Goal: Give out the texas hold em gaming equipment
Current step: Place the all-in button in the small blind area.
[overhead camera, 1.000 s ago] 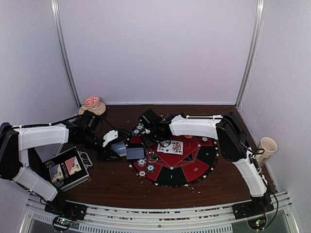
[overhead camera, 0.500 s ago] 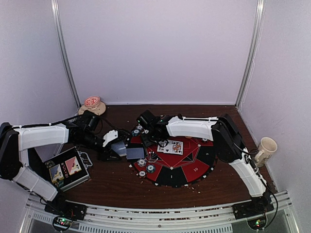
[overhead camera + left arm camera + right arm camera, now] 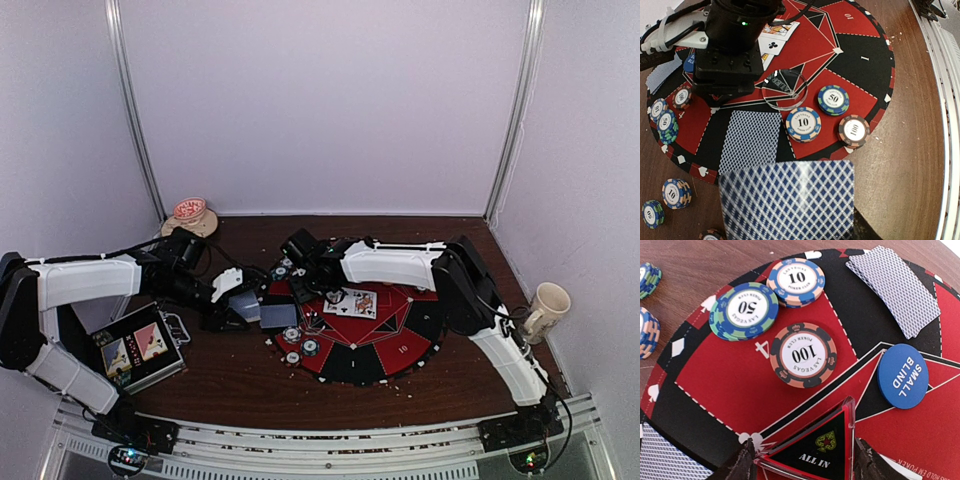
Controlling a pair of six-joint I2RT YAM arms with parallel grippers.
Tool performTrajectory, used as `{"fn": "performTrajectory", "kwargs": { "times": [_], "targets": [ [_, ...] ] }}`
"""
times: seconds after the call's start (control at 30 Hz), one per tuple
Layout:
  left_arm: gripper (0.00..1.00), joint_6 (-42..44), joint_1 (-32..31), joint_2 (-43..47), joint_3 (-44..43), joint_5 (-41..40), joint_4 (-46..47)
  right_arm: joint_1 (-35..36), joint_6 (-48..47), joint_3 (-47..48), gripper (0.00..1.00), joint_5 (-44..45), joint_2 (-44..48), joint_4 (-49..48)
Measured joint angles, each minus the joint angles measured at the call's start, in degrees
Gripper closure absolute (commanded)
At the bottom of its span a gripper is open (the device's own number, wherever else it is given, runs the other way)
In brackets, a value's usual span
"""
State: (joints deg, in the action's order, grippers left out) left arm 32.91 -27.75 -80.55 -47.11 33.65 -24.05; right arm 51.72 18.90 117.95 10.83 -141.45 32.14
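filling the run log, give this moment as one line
left gripper: shut on playing card | right gripper: shut on all in marker over mat

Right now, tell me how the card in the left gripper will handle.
The card looks thin, so it probably flexes beyond the left gripper. Its shiny back may slip in the grip. Flat, it should not roll.

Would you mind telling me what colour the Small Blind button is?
The Small Blind button is blue with white lettering, clearest in the right wrist view.
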Motion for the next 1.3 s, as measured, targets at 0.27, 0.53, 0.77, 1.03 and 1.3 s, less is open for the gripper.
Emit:
{"fn": "performTrajectory", "kwargs": {
  "times": [0.27, 0.53, 0.77, 1.03, 1.3],
  "targets": [
    [0.54, 0.00, 0.00, -0.02, 0.00, 0.00, 0.00, -0.17, 0.00, 1.03, 0.45, 0.20, -1.07, -0.48],
    [0.55, 0.00, 0.00, -0.02, 0.00, 0.00, 0.00, -0.46, 0.00, 1.49, 0.42, 0.94, -1.42, -0.83],
    [0.55, 0.00, 0.00, 0.00, 0.00, 0.00, 0.00, -0.72, 0.00, 1.68, 0.24, 0.98, -1.53, -0.90],
    [0.55, 0.00, 0.00, 0.00, 0.00, 0.00, 0.00, -0.70, -0.24, 1.68, 0.20, 0.74, -1.40, -1.60],
    [0.55, 0.00, 0.00, 0.00, 0.00, 0.00, 0.00, -0.20, -0.28, -5.70, 0.10, 0.57, 6.60, -3.76]
  ]
}}
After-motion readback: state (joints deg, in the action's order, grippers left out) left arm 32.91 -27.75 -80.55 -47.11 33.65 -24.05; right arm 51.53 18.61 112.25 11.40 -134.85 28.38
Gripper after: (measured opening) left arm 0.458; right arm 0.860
